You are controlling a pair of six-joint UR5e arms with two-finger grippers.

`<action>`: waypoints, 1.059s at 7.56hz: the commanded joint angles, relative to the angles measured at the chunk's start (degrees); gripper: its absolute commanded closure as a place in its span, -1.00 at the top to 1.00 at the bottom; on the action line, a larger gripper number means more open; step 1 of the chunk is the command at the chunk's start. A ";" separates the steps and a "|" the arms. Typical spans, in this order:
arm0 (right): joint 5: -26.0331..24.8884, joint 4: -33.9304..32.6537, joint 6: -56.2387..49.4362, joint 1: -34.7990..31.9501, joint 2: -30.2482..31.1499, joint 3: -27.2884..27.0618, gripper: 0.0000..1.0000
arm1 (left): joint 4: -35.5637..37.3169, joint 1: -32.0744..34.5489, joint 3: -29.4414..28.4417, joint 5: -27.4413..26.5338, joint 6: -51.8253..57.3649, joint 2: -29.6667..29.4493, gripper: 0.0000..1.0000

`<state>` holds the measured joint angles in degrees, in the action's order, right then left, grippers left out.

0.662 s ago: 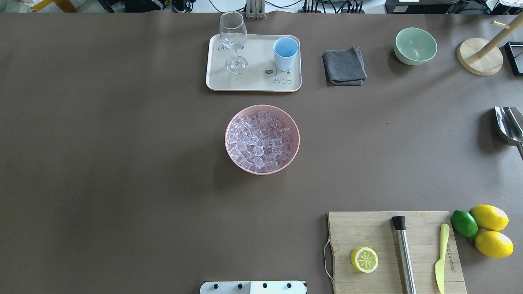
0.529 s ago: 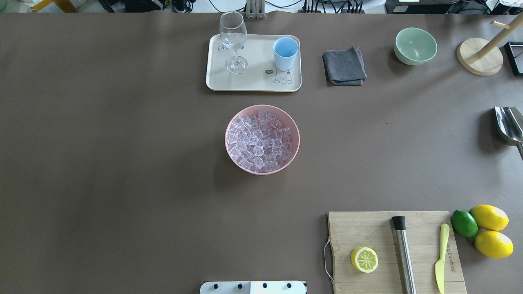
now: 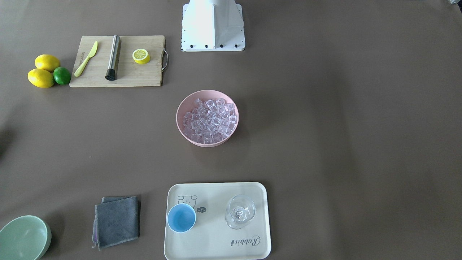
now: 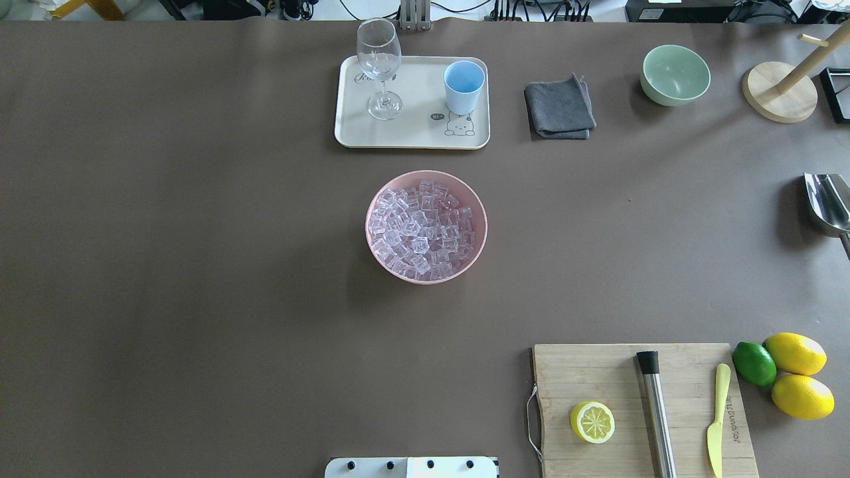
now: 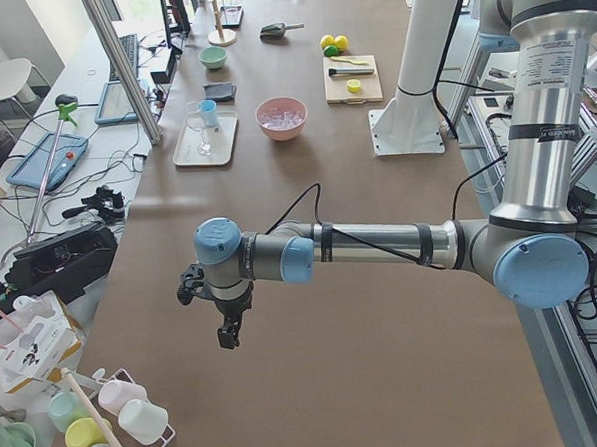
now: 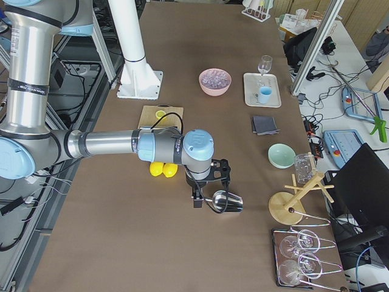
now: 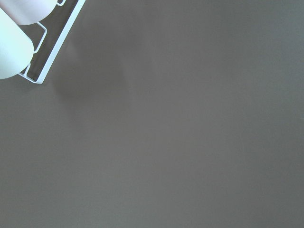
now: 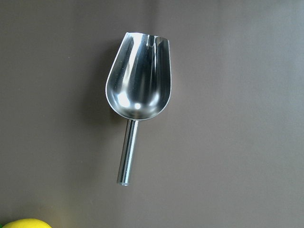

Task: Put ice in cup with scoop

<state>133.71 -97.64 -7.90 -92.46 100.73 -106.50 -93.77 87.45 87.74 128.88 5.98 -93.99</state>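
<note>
The ice (image 4: 425, 226) fills a pink bowl (image 4: 375, 199) at the table's middle. The light blue cup (image 4: 463, 86) stands upright on a cream tray (image 4: 412, 136) behind it, also seen as the cup (image 3: 181, 217) from the front. The steel scoop (image 8: 138, 83) lies flat on the table at the far right, bowl pointing away, half cut off as the scoop (image 4: 828, 204) overhead. My right gripper (image 6: 206, 191) hangs just above the scoop (image 6: 226, 201); I cannot tell its state. My left gripper (image 5: 222, 323) hovers over bare table far left; its state is unclear too.
A wine glass (image 4: 379, 66) shares the tray. A grey cloth (image 4: 559, 107), green bowl (image 4: 675, 74) and wooden stand (image 4: 780, 91) sit at the back right. A cutting board (image 4: 597, 372) with half lemon, steel cylinder and knife lies near right, beside lemons (image 4: 795, 353). A cup rack (image 7: 28, 42) lies near the left gripper.
</note>
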 commanded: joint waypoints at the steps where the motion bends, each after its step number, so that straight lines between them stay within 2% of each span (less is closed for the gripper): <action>1: -0.02 0.43 2.52 0.09 -0.01 -0.20 1.00 | -0.01 0.09 0.15 -0.04 0.00 -0.05 0.98; 3: 0.06 1.48 4.89 0.17 0.87 -0.81 1.00 | -0.10 0.00 0.24 -0.04 0.09 -0.14 0.98; 6: -0.11 14.37 17.98 3.94 3.86 -0.73 1.00 | -0.27 -0.09 1.03 -0.04 0.09 -0.23 0.98; 8: -0.98 18.69 24.29 7.28 4.74 0.14 1.00 | -1.15 -1.58 1.29 -0.04 0.09 -0.85 0.98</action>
<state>133.59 -83.65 10.65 -87.98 104.51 -107.18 -94.33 86.87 88.69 128.85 6.10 -94.53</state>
